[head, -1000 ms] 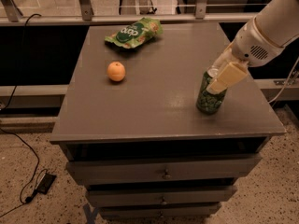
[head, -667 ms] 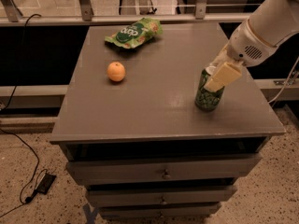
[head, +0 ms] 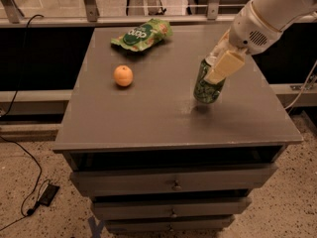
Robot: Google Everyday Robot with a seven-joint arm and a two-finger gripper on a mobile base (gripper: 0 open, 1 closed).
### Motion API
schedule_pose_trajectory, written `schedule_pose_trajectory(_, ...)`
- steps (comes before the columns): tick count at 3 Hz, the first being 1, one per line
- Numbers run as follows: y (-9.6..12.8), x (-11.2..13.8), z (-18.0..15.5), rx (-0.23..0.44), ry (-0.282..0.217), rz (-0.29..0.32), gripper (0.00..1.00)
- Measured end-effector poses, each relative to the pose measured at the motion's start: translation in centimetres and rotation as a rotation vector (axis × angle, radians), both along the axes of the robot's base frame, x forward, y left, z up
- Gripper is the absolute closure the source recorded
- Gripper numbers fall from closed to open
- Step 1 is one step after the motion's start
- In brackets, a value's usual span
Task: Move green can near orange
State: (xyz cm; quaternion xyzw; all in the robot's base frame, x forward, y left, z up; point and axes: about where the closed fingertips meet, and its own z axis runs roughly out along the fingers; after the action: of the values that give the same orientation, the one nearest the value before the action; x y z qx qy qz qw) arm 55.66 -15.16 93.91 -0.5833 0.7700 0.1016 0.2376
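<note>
Shifted toward nine o'clock since a second ago and seemingly raised just off the cabinet top (head: pixel 148 123): green can (head: pixel 207 86), tilted, clamped near its rim in the gripper (head: pixel 217 72) at about three o'clock on the surface. Grasp and lift judged done, yet well apart from the orange (head: pixel 123 76) at nine o'clock of it, snack bag (head: pixel 142 33) lying farther back. Left to do: carrying across, setting down beside the fruit, letting go.

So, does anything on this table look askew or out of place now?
Only the green can: it leans, top toward the right, and seems lifted off the table, clamped in the gripper on the right side. The orange and the snack bag lie normally; nothing is spilled.
</note>
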Motion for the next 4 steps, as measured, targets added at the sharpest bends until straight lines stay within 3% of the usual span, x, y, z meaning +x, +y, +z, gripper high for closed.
schedule_pose_trajectory(1,3.2,1.4,2.0,0.000,-0.048,0.084,1.00)
schedule_pose_trajectory(3,9.4,5.0,1.6,-0.022,-0.068,0.206,1.00)
schedule_pose_trajectory(4,12.2,6.3,0.2,-0.043,-0.058,0.251,0.83)
